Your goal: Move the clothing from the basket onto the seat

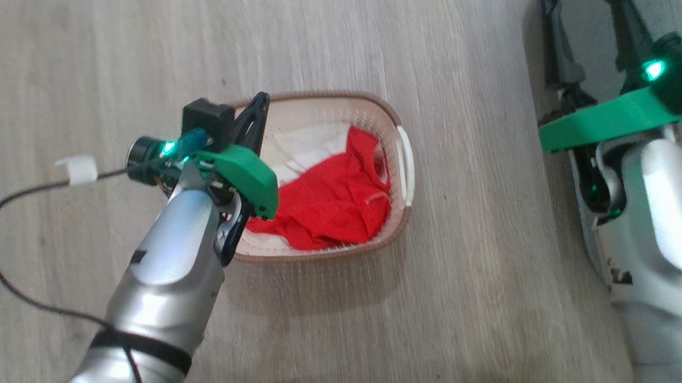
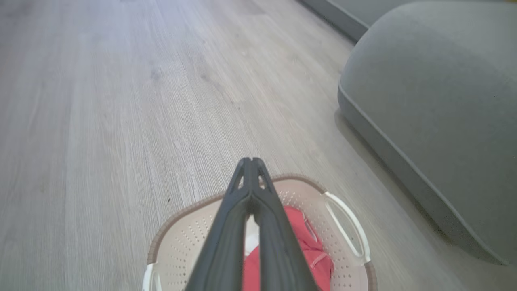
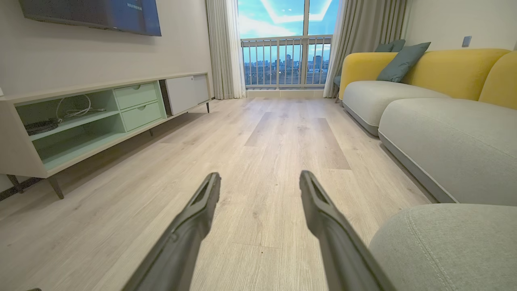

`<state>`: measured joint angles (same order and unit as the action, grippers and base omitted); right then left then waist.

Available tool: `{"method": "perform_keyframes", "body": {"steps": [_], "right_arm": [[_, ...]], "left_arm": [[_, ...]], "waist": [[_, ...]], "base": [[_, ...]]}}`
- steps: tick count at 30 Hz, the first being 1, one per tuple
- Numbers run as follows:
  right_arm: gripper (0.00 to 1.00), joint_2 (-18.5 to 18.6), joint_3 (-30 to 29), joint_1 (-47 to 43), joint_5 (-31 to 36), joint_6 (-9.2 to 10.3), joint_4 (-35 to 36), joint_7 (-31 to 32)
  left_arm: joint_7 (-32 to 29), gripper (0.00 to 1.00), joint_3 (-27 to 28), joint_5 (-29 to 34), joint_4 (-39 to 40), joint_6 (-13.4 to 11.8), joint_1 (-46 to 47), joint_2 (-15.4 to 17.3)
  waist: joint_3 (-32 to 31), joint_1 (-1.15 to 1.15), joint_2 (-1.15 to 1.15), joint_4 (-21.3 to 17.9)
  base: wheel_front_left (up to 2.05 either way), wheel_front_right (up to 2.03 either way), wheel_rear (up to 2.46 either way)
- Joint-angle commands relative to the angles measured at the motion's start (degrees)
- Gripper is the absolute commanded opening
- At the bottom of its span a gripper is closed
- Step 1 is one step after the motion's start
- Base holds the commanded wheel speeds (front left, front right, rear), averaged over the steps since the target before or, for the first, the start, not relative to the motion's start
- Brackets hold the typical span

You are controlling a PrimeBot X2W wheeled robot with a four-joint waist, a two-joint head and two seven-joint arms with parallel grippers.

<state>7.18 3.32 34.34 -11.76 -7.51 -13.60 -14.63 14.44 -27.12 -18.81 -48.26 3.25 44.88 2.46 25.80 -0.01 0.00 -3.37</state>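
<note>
We see the left gripper (image 1: pixel 260 103) above the left end of the basket (image 1: pixel 338 107), which stands on the pale wood floor (image 1: pixel 455 51) in the middle of the head view. In the left wrist view its fingers (image 2: pixel 226 234) are pressed together at the tips, with a gap lower down, with nothing caught between them. Their tips reach up the frame to the basket's brown rim. Whether they touch the basket we cannot tell.

The clothing (image 1: pixel 330 197) lies inside the basket. The red garments are heaped towards its lower right in the head view, and the pale cloth (image 1: pixel 311 141) shows beneath them at the upper left.

The seat (image 2: pixel 436 101) fills the right side of the left wrist view, near the basket, with a strip of floor between them.

The right gripper (image 3: pixel 258 182) has its fingers (image 3: pixel 194 226) wide apart and holds nothing. In the right wrist view they point up the frame along the bare floor, with a grey cushion edge at the lower right. A yellow-backed sofa (image 3: pixel 444 64) sits at the upper right of that view, and a low cabinet (image 3: pixel 101 117) runs along the left.

A black cable (image 1: pixel 3 271) loops across the floor at the left of the head view, held by a white clip (image 1: pixel 79 169).
</note>
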Motion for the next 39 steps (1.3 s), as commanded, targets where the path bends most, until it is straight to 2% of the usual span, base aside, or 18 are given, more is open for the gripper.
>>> {"method": "perform_keyframes", "body": {"steps": [1,2,3,4,5,15,24,27,39], "right_arm": [[1.00,-0.07,1.09,-1.24,-0.42,0.02,1.15,-0.37],[1.00,-0.02,1.16,-1.63,-0.53,0.02,0.78,-0.37],[1.00,0.03,1.23,-2.00,-0.63,0.02,0.47,-0.37],[1.00,0.06,1.30,-2.39,-0.77,0.02,0.19,-0.37],[1.00,0.13,1.32,-2.76,-0.91,0.02,-0.11,-0.37],[1.00,0.61,1.18,-7.15,-2.24,0.02,-1.73,-0.37],[1.00,0.55,0.26,-11.90,-2.91,0.02,-1.67,-0.37],[1.00,0.42,0.34,-13.37,-3.07,0.02,-1.51,-0.37],[1.00,-0.03,-0.69,-18.40,-3.74,0.02,-1.27,-0.37]], "left_arm": [[0.55,0.00,2.85,0.03,3.65,-0.62,-1.39,1.56],[0.55,0.00,3.78,0.19,5.41,-0.69,-2.51,1.73],[0.55,0.05,4.71,0.33,7.17,-0.61,-3.67,1.88],[0.55,0.45,5.68,0.50,8.91,-0.56,-4.88,2.04],[0.55,1.00,6.44,0.89,10.22,-0.59,-6.07,2.30],[0.55,1.00,15.60,3.77,20.92,-1.88,-17.29,3.74],[0.55,1.00,24.41,6.45,28.63,-2.35,-26.04,3.14],[0.55,1.00,27.26,7.09,30.45,-2.39,-28.76,2.85],[0.56,1.00,32.39,9.24,31.63,-1.84,-36.46,1.36]], "waist": [[-3.95,0.01,0.00,2.56],[-4.88,0.01,0.00,2.93],[-5.75,0.01,0.00,3.25],[-6.57,0.01,0.00,3.54],[-7.37,0.01,0.00,3.82],[-14.41,0.01,0.00,5.35],[-19.38,0.01,0.00,4.96],[-20.72,0.01,0.00,4.59],[-23.93,0.01,0.00,4.04]], "base": [[0.00,0.00,0.00],[0.00,0.00,0.00],[0.00,0.00,0.00],[0.00,0.00,0.00],[0.00,0.00,0.00],[0.00,0.00,0.00],[0.00,0.00,0.00],[0.00,0.00,0.00],[0.00,0.00,0.00]]}}
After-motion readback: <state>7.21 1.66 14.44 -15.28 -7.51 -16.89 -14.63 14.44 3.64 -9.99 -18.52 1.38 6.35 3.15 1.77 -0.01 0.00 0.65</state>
